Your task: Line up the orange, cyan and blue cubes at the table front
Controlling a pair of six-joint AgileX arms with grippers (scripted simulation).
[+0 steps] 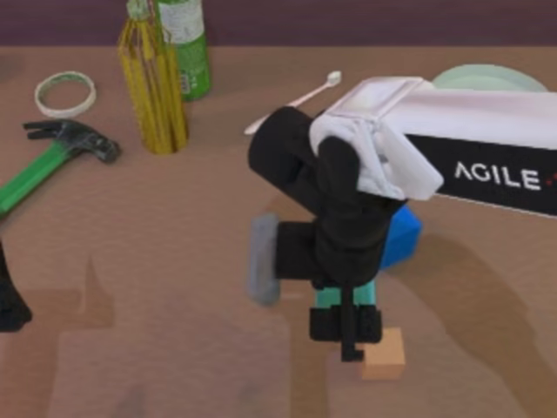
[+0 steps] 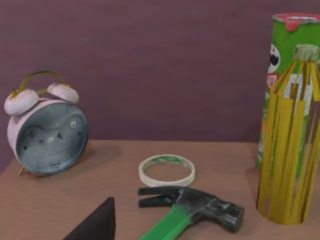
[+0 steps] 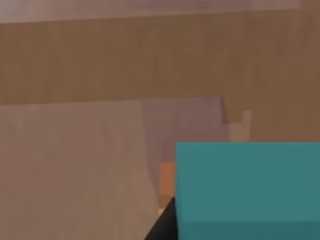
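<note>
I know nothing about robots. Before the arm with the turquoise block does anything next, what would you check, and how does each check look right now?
1. Cyan cube in the right hand: ok, it fills the lower right of the wrist view, seen between the fingers from above.
2. Orange cube at the table front: ok, just beside the hand.
3. Gap between cyan and orange cubes: cannot tell, the hand hides it.
4. Blue cube reachable: ok, partly under the arm.
5. Left hand out of the way: ok, at the left edge.
</note>
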